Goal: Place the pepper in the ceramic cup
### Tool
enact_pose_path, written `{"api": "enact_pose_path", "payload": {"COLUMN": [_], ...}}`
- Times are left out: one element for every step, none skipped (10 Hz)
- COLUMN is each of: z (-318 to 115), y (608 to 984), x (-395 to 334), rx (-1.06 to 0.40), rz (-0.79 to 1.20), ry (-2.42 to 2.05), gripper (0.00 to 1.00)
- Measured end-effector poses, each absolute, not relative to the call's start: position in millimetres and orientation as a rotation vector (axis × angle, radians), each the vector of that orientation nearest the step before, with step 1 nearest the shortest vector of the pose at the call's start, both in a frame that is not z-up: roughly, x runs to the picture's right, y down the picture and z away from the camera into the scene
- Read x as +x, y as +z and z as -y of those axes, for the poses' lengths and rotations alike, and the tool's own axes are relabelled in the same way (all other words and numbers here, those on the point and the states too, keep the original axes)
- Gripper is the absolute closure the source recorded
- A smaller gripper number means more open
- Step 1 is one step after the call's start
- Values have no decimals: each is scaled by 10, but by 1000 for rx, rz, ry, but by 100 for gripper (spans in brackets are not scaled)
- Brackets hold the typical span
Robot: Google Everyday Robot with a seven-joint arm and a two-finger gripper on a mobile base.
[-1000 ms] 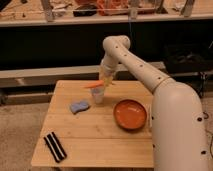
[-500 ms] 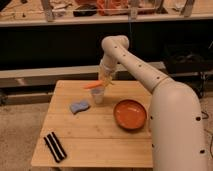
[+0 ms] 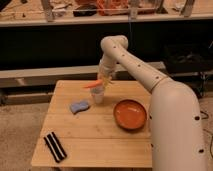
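The pepper [image 3: 93, 85], slender and orange, hangs nearly level just above the rim of the ceramic cup [image 3: 98, 95], a small whitish cup on the wooden table [image 3: 100, 137]. The pepper's right end is at my gripper [image 3: 105, 80], which reaches down from the arm over the cup's right side and is shut on the pepper. The pepper's tip points left, past the cup's rim.
A blue sponge [image 3: 79, 106] lies left of the cup. An orange-red bowl [image 3: 130, 114] sits to its right. A black striped object [image 3: 55, 146] lies at the front left corner. A dark shelf unit stands behind the table.
The pepper has barely changed its nearly level pose pointing left over the cup. The gripper has shifted slightly.
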State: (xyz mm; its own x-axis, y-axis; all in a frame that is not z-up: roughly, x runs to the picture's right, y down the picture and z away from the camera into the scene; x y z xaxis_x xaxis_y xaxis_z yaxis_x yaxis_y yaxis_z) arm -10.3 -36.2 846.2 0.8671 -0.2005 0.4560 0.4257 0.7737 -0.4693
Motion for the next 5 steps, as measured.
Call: {"api": "enact_pose_path", "payload": {"z": [360, 360, 359, 355, 352], "y": [8463, 8464, 8464, 8467, 8469], "x": [-101, -99, -98, -102, -108], "rx": [-596, -596, -596, -596, -596], "rz": [398, 398, 398, 398, 399], "ry": [-352, -355, -358, -364, -368], "gripper": [20, 20, 21, 26, 28]}}
